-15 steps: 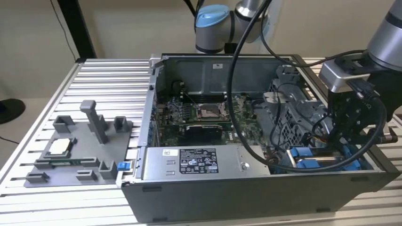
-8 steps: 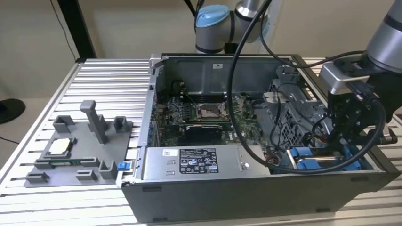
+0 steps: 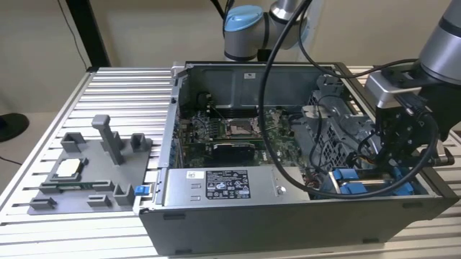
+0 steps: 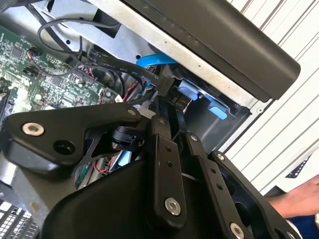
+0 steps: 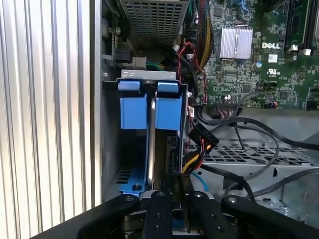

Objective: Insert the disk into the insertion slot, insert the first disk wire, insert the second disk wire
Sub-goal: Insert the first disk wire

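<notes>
Inside the open computer case [image 3: 288, 226], the insertion slot [image 3: 360, 183] sits at the front corner on the exterior view's right, marked by its blue tabs [image 5: 149, 107]. The disk [image 5: 150, 149] stands in it, seen edge-on as a thin silver strip between the tabs. My gripper [image 3: 398, 162] reaches down into that corner. In both wrist views its fingers [image 4: 162, 149] are pressed together on a black wire plug [image 4: 167, 87] with a flat black cable, right at the slot. A blue wire [image 4: 152, 59] runs beside it. A second black plug [image 5: 203, 141] with yellow and black wires hangs loose beside the slot.
The green motherboard [image 3: 230, 132] fills the case floor. A grey box with a black-and-white label [image 3: 226, 186] lies along the front wall, and a perforated cage [image 5: 154, 20] sits past the slot. A grey fixture [image 3: 86, 172] stands on the slatted table. A person's hand [image 4: 294, 199] is nearby.
</notes>
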Action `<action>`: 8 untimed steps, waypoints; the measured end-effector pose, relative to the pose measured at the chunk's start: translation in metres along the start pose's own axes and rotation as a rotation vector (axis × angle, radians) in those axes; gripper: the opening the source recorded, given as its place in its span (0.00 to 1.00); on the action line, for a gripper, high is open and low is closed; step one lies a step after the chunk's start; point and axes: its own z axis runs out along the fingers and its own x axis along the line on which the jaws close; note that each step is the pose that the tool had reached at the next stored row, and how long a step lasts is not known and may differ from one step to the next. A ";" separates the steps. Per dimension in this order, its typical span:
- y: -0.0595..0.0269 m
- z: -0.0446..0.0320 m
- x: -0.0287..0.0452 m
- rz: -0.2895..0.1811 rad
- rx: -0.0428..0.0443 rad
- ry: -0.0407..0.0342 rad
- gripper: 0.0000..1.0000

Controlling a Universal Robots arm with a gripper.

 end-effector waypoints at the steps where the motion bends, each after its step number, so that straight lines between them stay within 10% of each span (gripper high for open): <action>1: 0.0000 0.0001 0.0000 0.004 0.0001 0.0002 0.00; 8: 0.0001 0.0003 0.0000 0.020 0.0002 0.0013 0.00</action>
